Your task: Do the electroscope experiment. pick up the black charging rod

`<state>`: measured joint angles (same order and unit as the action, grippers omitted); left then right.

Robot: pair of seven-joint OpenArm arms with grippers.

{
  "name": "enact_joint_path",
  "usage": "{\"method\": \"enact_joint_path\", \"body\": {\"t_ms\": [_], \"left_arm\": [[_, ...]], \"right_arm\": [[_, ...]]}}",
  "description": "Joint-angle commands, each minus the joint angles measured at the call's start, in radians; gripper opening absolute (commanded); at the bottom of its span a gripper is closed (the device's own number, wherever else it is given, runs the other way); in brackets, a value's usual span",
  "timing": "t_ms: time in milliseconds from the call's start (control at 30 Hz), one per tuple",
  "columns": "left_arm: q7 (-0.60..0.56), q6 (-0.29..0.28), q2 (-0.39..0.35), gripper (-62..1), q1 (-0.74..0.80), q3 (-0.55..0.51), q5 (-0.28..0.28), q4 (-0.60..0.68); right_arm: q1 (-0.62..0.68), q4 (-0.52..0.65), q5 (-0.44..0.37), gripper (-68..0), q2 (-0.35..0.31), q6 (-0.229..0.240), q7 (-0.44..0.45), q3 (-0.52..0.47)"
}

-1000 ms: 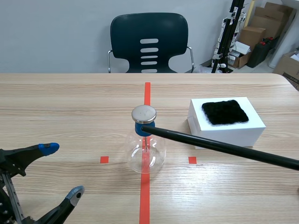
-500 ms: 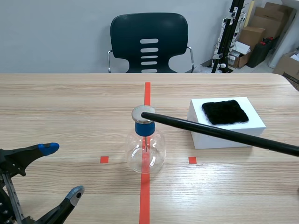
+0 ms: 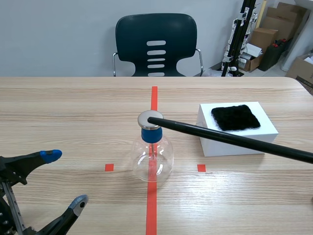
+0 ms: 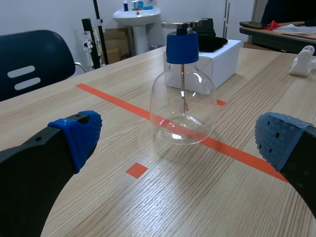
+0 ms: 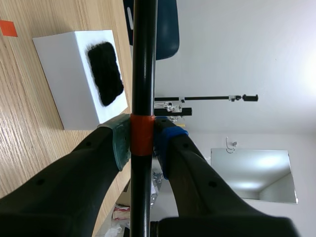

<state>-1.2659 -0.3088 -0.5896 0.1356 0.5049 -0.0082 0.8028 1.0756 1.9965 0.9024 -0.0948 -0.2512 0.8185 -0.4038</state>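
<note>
Your right gripper [image 5: 143, 139] has its fingers closed on the black charging rod [image 3: 230, 139]. In the right wrist view the grey-green pad presses one side and the blue pad the other, both on an orange-red band that wraps the rod. From that grip the rod runs crosswise to the way the gripper points.

In the scene view, the rod's long axis is a shallow slant. It comes in from the right edge, low, and rises toward the middle of the counter [image 3: 73, 112]. Its free end points to your left and a little away from you. The whole rod is up off the counter.

The rod's tip sits at the metal disc [image 3: 146, 117] on top of the electroscope flask [image 3: 152, 159]. You cannot tell from these views whether the tip touches the disc or only hangs just over it. On its way, the rod crosses in front of the white box [image 3: 234, 144]. That box carries a black fur pad [image 3: 235, 117] on its top face.

The flask is clear glass with a blue stopper [image 3: 149, 134] under the disc. It stands upright on the long orange-red tape line, and a thin stem hangs down inside it.

Your left gripper [image 3: 63, 178] is low at the near left of the counter, well apart from the rod. Its fingers are spread wide with nothing between them. In the left wrist view the flask stands ahead of it, between the two blue pads [image 4: 79, 136]. A dark chair [image 3: 156, 44] stands beyond the far edge of the counter.
</note>
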Motion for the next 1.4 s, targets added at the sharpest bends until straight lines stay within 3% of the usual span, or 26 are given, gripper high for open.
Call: {"method": "enact_joint_path", "body": {"t_ms": [0, 1367], "left_arm": [[-0.017, 0.000, -0.001, 1.4, 0.000, 0.000, -0.009, 0.013], [-0.017, 0.000, -0.001, 1.4, 0.000, 0.000, -0.009, 0.013]], "right_arm": [[0.002, 0.018, -0.012, -66.9, -0.008, -0.015, 0.004, -0.001], [0.003, 0.018, -0.011, -66.9, -0.008, -0.015, 0.020, -0.001]]}}
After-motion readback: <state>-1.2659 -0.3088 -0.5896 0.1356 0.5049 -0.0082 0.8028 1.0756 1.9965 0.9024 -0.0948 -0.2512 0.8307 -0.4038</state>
